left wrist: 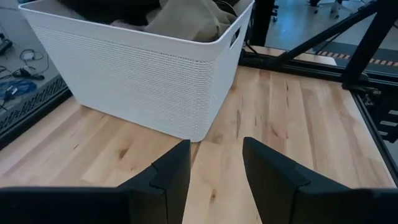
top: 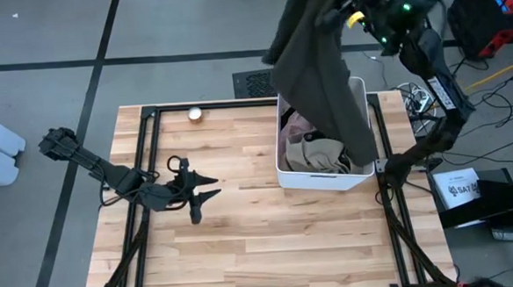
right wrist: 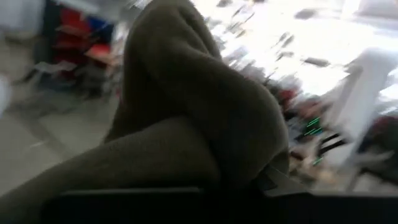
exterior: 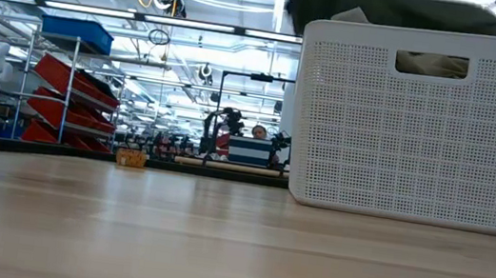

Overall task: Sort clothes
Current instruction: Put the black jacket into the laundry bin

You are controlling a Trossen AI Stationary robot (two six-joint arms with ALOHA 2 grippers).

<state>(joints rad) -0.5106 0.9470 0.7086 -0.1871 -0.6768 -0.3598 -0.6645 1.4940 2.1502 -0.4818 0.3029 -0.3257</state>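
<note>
High view, right arm: the right gripper [top: 348, 14] is raised above the far rim of the white bin [top: 359, 94], its fingers clamped together on the top of the dark olive garment [top: 319, 70]. The garment hangs from that grip in a long drape, its upper part bunched near the fingers, its lower end reaching down into the bin at the right-hand side. The right wrist view confirms the hold: olive cloth [right wrist: 186, 124] fills the frame right at the fingers, folded over itself.

Inside the bin, beneath the hanging cloth, lie other clothes: a beige piece [top: 314, 154] toward the near wall and a pale pink one [top: 298, 124] toward the far left corner. A dark piece sits beside them; its colour cannot be told exactly. The low view shows beige fabric [exterior: 431, 63] through the bin's handle slot and olive cloth heaped above the rim.

Left arm: the left gripper [top: 208, 186] hovers well above the bare wooden surface [top: 244, 250], well to the left of the bin, fingers [left wrist: 165, 180] standing apart and holding nothing. They point toward the bin's near corner in the left wrist view.

A small round object [top: 195, 114] rests on the surface near the far edge, left of the bin. A black frame [top: 147, 149] borders the surface on both sides.
</note>
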